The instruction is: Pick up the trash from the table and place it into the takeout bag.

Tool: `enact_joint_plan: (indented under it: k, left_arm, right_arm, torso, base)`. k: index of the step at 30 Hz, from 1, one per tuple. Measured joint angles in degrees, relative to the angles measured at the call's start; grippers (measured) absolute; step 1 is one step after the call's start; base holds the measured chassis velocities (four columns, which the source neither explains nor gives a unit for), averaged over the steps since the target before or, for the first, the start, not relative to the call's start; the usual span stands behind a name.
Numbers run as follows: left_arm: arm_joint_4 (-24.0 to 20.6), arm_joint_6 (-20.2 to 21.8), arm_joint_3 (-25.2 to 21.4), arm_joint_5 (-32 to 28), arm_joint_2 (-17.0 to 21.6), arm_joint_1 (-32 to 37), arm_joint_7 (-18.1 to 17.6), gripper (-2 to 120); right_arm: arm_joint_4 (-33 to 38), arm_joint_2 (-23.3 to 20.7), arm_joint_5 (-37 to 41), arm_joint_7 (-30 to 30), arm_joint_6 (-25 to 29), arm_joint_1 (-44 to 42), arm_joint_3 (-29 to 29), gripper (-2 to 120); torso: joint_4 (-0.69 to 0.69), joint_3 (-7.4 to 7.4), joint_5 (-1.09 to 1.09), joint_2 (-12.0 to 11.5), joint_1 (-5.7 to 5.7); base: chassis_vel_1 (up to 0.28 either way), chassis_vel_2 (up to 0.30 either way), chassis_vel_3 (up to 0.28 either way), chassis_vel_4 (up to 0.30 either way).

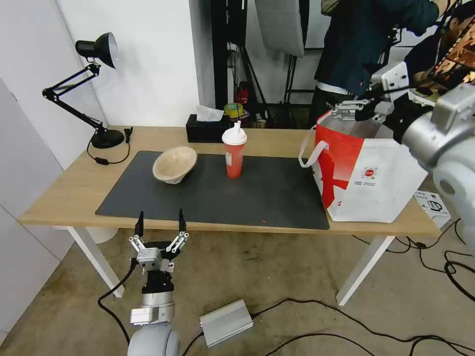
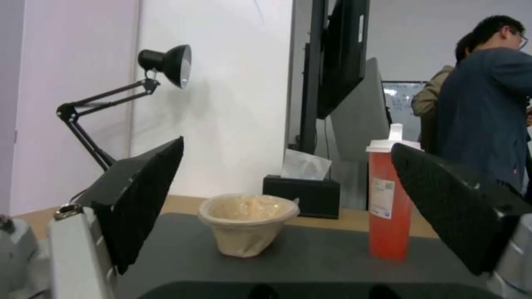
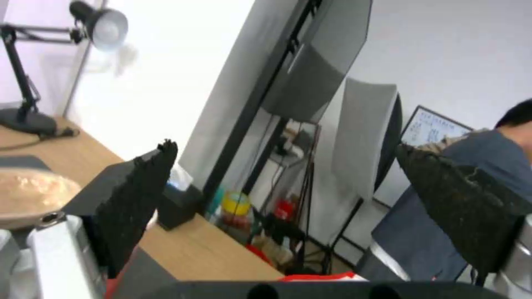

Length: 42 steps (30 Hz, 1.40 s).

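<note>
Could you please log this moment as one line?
left gripper: open, above table height at near edge | right gripper: open, over takeout bag | cup, bowl: on mat

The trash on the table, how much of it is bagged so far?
None shows inside the takeout bag. The right claw hangs open and empty over its mouth. The left claw waits open at the table's near edge. The pulp bowl and red drink cup remain on the mat.

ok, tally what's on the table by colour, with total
Red or red-and-white: 2, drink cup, takeout bag
Beige: 1, pulp bowl
Black: 2, tissue box, desk lamp
Dark grey: 1, mat
Total: 6
</note>
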Motion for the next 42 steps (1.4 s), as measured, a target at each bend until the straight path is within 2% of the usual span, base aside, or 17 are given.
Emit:
enact_joint_plan:
  k: [4,5,8,12,14,16,18,19,22,23,25,28,42]
  left_arm:
    - [-0.20,0.11,0.00,0.00,0.01,0.09,-0.02,100]
    - [-0.39,0.16,0.03,0.00,0.01,0.19,-0.02,100]
    - [-0.51,0.18,0.04,-0.02,0.02,0.25,-0.01,100]
    - [-0.78,0.21,-0.03,-0.07,0.03,0.37,-0.02,100]
    - [-0.89,0.22,-0.05,-0.11,0.03,0.40,-0.02,100]
    - [-0.90,0.23,-0.06,-0.13,0.03,0.41,-0.02,100]
    - [-0.96,0.26,-0.08,-0.14,0.05,0.42,-0.02,100]
    - [-0.96,0.26,-0.08,-0.14,0.05,0.42,-0.02,100]
    - [-1.03,0.28,0.09,-0.16,0.05,0.48,-0.07,100]
    - [-1.04,0.29,0.16,-0.17,0.04,0.52,-0.11,100]
    - [-1.04,0.30,0.18,-0.18,0.05,0.52,-0.08,100]
    - [-1.04,0.33,0.25,-0.18,0.06,0.48,-0.09,100]
    - [-0.94,0.36,0.52,-0.18,0.06,0.45,-0.07,100]
  right_arm:
    - [1.99,1.18,-1.35,1.72,3.53,-3.79,1.42,100]
    - [3.46,2.19,-2.75,2.99,6.53,-6.92,2.34,100]
    - [4.53,3.07,-3.95,3.84,8.58,-9.61,3.01,100]
    - [6.17,5.82,-7.59,5.86,14.16,-17.61,3.84,100]
    - [6.47,8.36,-11.08,6.78,18.91,-22.94,3.87,100]
    - [6.47,8.96,-11.83,6.90,19.80,-23.99,3.87,100]
    - [6.44,12.93,-15.70,7.39,24.02,-28.93,3.88,100]
    - [6.44,12.93,-15.70,7.39,24.02,-28.93,3.88,100]
    - [6.10,17.16,-18.98,7.69,28.03,-32.70,3.70,100]
    - [5.59,19.98,-21.24,7.79,31.02,-34.90,3.21,100]
    - [5.38,20.80,-21.98,7.80,32.07,-35.62,3.03,100]
    - [3.66,24.23,-25.50,7.95,37.17,-39.09,2.42,100]
    - [-2.62,30.30,-31.45,9.82,47.97,-45.28,0.41,100]
  torso:
    - [0.02,0.00,-0.01,0.00,0.00]
    - [0.01,0.00,0.00,0.00,0.00]
    - [0.01,0.00,0.00,0.00,0.00]
    - [0.01,0.00,0.00,0.00,0.00]
    - [0.01,0.00,-0.01,0.00,0.00]
    - [0.01,0.00,0.00,0.00,0.00]
    - [0.01,0.00,-0.01,0.00,0.00]
    - [0.01,0.00,-0.01,0.00,0.00]
    - [0.02,0.00,-0.02,0.00,0.00]
    - [0.00,0.00,-0.01,0.00,0.00]
    - [0.01,0.00,0.00,0.00,0.00]
    - [0.01,0.00,-0.01,0.00,0.00]
    - [0.01,0.00,-0.01,0.00,0.00]
  base:
    - [0.000,0.000,0.000,0.000]
    - [0.000,0.000,0.000,0.000]
    - [0.000,0.000,0.000,0.000]
    - [0.000,0.000,0.000,0.000]
    - [0.000,0.000,0.000,0.000]
    - [0.000,0.000,0.000,0.000]
    - [0.000,0.000,0.000,0.000]
    - [0.000,0.000,0.000,0.000]
    - [0.000,0.000,0.000,0.000]
    - [0.000,0.000,0.000,0.000]
    - [0.000,0.000,0.000,0.000]
    - [0.000,0.000,0.000,0.000]
    - [0.000,0.000,0.000,0.000]
